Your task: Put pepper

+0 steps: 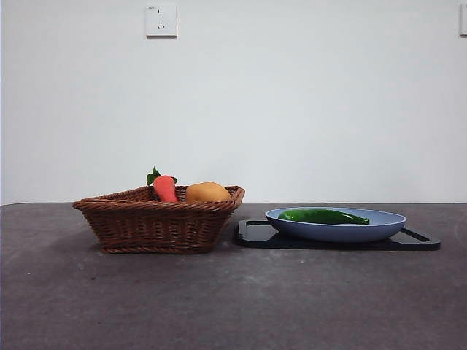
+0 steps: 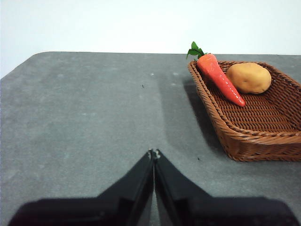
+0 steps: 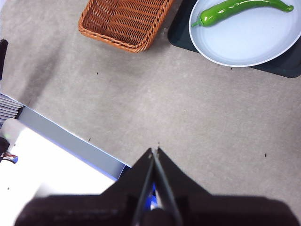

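1. Glossy green pepper, long and slightly curved, lies in a smooth pale-blue plate
2. Plate rests on a flat black tray
3. Woven wicker basket just beside holds a carrot and a round yellow potato
4. Left gripper and right gripper are clenched empty, over bare grey table

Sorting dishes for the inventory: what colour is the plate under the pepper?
Pale blue plate, best seen in the right wrist view, with the green pepper on it.
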`<state>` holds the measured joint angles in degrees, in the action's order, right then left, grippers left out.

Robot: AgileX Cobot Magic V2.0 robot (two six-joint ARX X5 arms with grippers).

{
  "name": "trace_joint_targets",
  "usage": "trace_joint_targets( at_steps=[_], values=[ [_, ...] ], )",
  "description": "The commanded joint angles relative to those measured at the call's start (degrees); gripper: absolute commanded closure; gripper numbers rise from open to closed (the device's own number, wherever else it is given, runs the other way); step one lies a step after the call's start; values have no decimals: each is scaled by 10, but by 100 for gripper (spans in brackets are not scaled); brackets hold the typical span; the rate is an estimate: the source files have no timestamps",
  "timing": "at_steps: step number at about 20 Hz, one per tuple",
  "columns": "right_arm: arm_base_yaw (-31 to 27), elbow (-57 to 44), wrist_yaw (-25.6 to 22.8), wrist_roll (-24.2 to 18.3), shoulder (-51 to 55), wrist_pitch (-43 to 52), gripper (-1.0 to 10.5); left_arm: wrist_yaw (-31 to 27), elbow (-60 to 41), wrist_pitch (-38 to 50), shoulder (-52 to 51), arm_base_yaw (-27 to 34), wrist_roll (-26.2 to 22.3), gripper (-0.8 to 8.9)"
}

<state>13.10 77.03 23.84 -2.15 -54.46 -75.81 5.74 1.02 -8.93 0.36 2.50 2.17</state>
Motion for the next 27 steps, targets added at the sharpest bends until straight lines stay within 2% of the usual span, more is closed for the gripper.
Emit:
trace_joint_targets(
  at_steps=[1,10,12,14,16,21,23,27],
  values=[
    [1,11,-1,1,-4,5,936,3,-6,5,-2,2,3,806],
    [1,11,-1,-1,-4,5,936,3,-6,5,-2,2,3,806],
    [-5,11,-2,-36,0,36,936,3,-6,5,-2,2,3,806],
    [-27,-3,-1,-45,35,120,936,3,-6,5,-2,2,3,806],
    [-46,-38,0,-34,83,204,936,3,-6,5,-2,2,3,806],
    [-89,-238,-5,-31,228,443,936,3,-6,5,-2,2,3,806],
    [-96,-333,-37,-27,286,537,936,3,-6,5,-2,2,3,806],
    [-97,-453,-71,-1,353,641,936,3,-6,5,-2,2,3,806]
  ],
)
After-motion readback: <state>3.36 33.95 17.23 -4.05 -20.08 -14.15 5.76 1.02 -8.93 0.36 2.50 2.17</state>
